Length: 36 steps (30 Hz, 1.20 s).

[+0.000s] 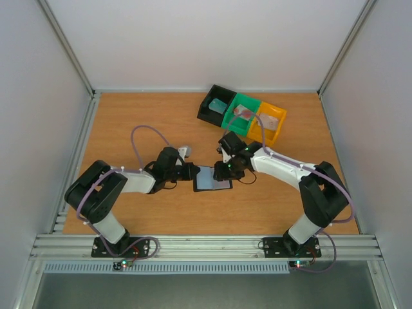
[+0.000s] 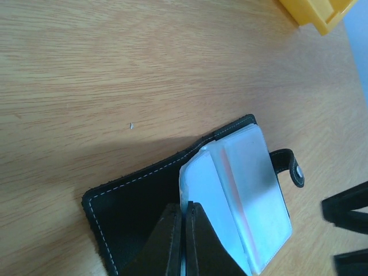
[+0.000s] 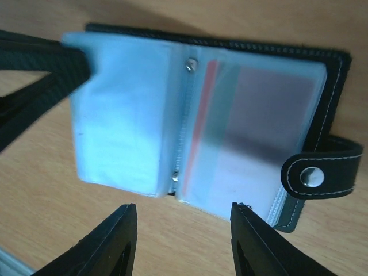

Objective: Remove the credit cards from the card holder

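The card holder [image 1: 212, 179] lies open on the table between both arms, black cover [image 2: 132, 201] down and its snap tab [image 3: 313, 175] to one side. My left gripper [image 2: 185, 206] is shut on the edge of a pale blue pocket sleeve [image 2: 210, 190], lifting it off the cover. Through the other pocket shows a card [image 3: 241, 132] with a red stripe. My right gripper [image 3: 184, 208] hovers open just beside the holder's long edge, nothing between its fingers. A teal card [image 1: 217, 105], a reddish card [image 1: 243, 112] and a whitish card [image 1: 271, 120] lie in the trays.
Three joined trays stand at the back right: black [image 1: 207, 109], green [image 1: 233, 119] and yellow [image 1: 262, 134]. The yellow tray's corner [image 2: 316, 11] shows in the left wrist view. The two grippers are close together over the holder.
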Motion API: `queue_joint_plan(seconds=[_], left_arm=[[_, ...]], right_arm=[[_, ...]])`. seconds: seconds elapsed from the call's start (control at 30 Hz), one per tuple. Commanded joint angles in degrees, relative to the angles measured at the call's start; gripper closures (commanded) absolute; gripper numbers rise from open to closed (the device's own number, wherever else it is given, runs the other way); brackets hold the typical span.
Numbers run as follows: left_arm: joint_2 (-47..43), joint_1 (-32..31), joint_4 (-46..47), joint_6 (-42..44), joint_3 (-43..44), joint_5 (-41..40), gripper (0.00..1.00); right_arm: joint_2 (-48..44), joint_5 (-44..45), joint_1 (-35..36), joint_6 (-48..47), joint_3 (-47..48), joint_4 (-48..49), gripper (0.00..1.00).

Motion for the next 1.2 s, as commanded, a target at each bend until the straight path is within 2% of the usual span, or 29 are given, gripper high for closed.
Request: queue_joint_plan(seconds=[0.0,0.1,0.13,0.2,0.3,0.33,0.43,0.6,0.77,0.97,1.17], left_arm=[[-0.6,-0.5,1.6,2.2,-0.8,-1.5,1.00],[-1.0,-0.7,1.1,2.4,-1.4,-0.8,1.00],[-1.2,-0.7,0.7,2.5,-1.6,-0.7,1.00],[-1.7,-0.7,0.6,2.8,-2.0,-0.4,1.00],[-2.2,-0.8,-0.5,3.5,-2.2,-0.7,1.00],[-2.3,-0.8,-0.9,3.5,-2.1,-0.8,1.00],[-2.0,-0.8,-1.0,3.9,-2.0,-0.8,1.00],[-0.9,-0.8,1.4,3.9,-2.9,-0.6,1.00],[-1.1,-0.8,3.1,2.5,-4.3,-1.5,1.00],[-0.8,-1.1,4.8,1.0,-5.1,-1.9,1.00],[-0.1,-1.1,5.1,0.5,-4.7,-1.7,1.00]], right_arm=[[3.3,3.6,0.5,4.4,-2.4,2.9,0.54],[5.0,9.9,0.5,3.0,-0.9,0.1,0.51],[5.2,11.1,0.5,2.9,-0.7,-0.4,0.47],[5.6,11.9,0.5,2.7,-0.5,-0.4,0.38],[6.6,9.1,0.5,2.4,-0.6,0.9,0.37],[7.2,7.6,0.5,2.3,-0.6,2.0,0.39],[8.7,5.3,0.6,1.5,0.4,2.3,0.56],[9.1,5.1,0.6,-0.2,1.7,1.9,0.63],[8.1,5.4,2.3,-1.7,3.1,0.9,0.79],[5.9,7.1,4.7,-2.8,4.7,-2.3,0.82],[4.2,1.9,5.3,-4.2,4.2,-0.6,0.72]])
